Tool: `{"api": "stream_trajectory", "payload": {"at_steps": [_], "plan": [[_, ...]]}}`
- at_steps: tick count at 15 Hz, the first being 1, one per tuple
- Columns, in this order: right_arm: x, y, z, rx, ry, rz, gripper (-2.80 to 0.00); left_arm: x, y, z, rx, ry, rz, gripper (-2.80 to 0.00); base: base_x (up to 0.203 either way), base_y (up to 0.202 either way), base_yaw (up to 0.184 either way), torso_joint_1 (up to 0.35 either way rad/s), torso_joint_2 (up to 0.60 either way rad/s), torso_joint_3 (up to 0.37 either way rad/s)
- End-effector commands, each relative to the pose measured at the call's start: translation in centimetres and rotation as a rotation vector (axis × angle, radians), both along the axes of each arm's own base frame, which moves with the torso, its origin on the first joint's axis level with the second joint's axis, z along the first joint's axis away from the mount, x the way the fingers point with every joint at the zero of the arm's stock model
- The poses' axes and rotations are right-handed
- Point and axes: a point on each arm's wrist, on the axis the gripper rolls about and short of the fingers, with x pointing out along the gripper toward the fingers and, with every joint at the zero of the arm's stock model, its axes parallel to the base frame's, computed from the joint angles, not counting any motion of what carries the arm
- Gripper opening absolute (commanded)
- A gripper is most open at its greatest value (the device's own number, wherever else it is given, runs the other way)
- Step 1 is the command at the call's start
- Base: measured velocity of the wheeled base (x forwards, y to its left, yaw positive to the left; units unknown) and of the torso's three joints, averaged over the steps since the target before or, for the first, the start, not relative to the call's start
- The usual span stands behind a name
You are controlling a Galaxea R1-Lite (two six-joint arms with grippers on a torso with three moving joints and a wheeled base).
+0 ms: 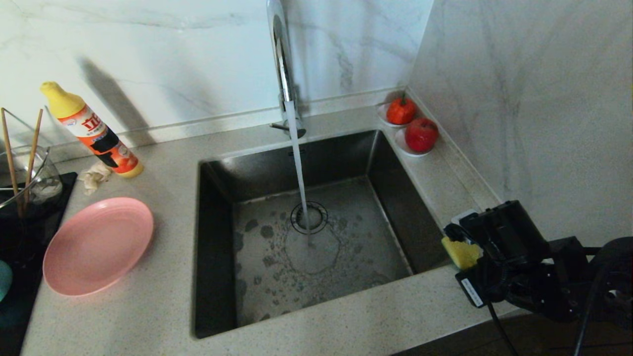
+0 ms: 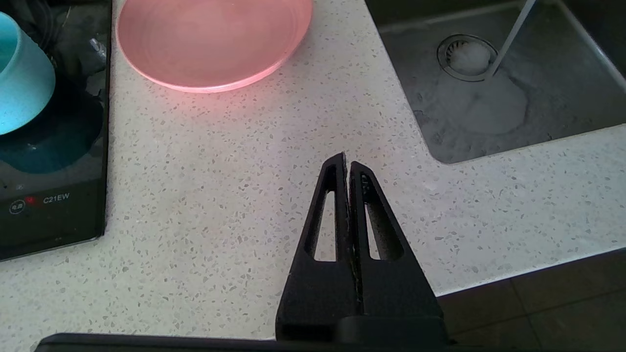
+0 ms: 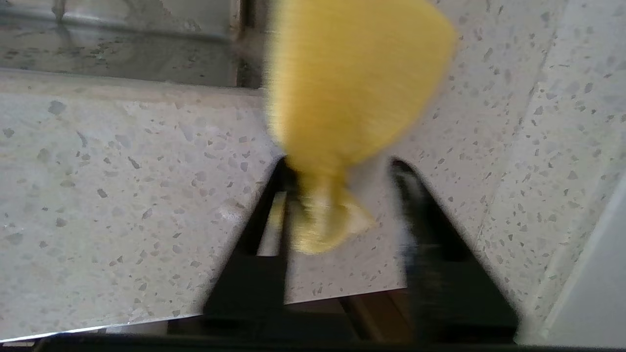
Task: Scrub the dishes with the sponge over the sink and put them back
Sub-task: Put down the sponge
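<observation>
The yellow sponge (image 1: pixel 461 252) (image 3: pixel 352 83) sits on the counter at the sink's right front corner, between the fingers of my right gripper (image 1: pixel 469 248) (image 3: pixel 341 164). The jaws stand apart: the sponge leans on one finger, with a gap to the other. The sink (image 1: pixel 395 198) (image 2: pixel 538 112) has water running from the faucet (image 1: pixel 282 64) onto the drain. The pink plate (image 1: pixel 99 244) (image 2: pixel 215 39) lies left of the sink. The teal bowl (image 1: pixel 4 279) (image 2: pixel 22 73) is at the far left. Chopsticks (image 1: pixel 32 148) stand in a glass container. My left gripper (image 2: pixel 347 159) hangs shut over the front counter.
A detergent bottle (image 1: pixel 94 131) and a crumpled rag (image 1: pixel 96 177) sit behind the plate. A black cooktop (image 1: pixel 20 296) (image 2: pixel 49 205) carries the bowl and the glass. Saucers with red fruit (image 1: pixel 421 134) stand at the back right corner. A marble wall runs close along the right.
</observation>
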Motion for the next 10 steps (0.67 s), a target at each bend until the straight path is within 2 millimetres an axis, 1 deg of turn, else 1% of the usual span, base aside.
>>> {"api": "stream_trajectory", "payload": {"at_steps": [1,6,10], "plan": [[0.1,-0.1,-0.1,-0.005,0.001,-0.007,0.00,0.0,0.0,0.0,0.001,-0.001,-0.001,-2.80,0.000,0.000,0.000,0.000,0.00,0.000],[0.2,-0.5,0.4,0.002,-0.020,-0.022,0.00,0.0,0.0,0.0,0.001,-0.001,0.000,-2.80,0.000,0.000,0.000,0.000,0.00,0.000],[0.7,-2.1,0.8,-0.015,-0.034,-0.075,0.00,0.0,0.0,0.0,0.001,-0.001,0.000,-2.80,0.000,0.000,0.000,0.000,0.00,0.000]]}}
